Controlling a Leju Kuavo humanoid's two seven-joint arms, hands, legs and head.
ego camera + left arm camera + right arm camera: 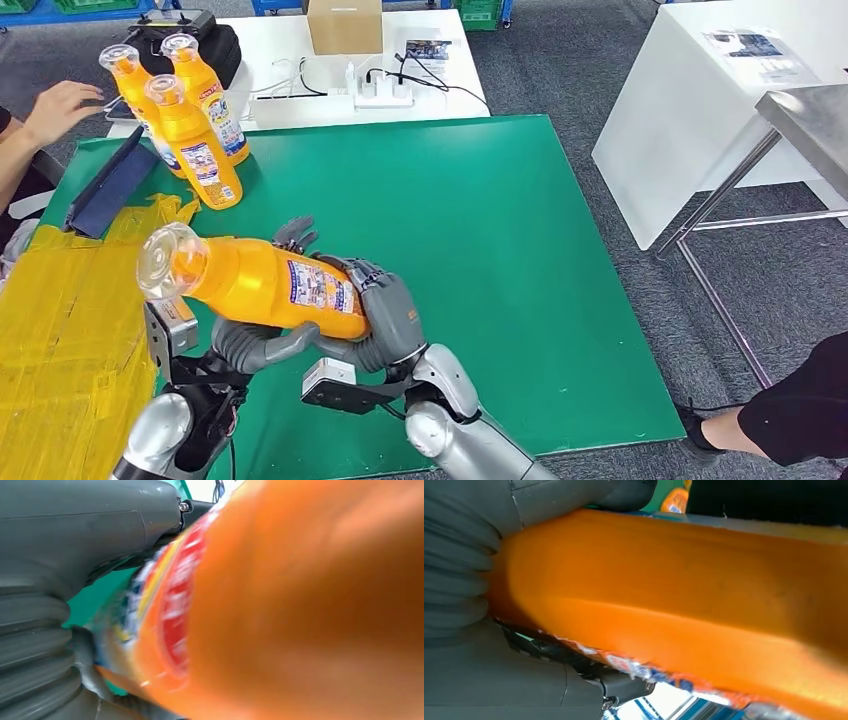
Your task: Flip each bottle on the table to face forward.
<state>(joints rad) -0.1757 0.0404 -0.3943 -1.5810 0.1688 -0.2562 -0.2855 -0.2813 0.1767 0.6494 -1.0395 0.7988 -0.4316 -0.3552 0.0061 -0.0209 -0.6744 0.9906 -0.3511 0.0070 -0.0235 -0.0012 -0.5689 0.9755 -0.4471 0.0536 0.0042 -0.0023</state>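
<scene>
1. Head view: left hand [262, 345] supports the orange bottle [262, 282] from below.
2. That bottle lies sideways between both hands, above the green mat [480, 230].
3. Right hand [385, 318] grasps its base.
4. Three bottles [190, 125] stand far beyond the left hand.

Both silver arms rise bent toward the lifted orange plastic bottle [265, 285]. The right hand [385, 315] wraps its base, fingers curled over it. The left hand [262, 345] cups it from beneath.
</scene>
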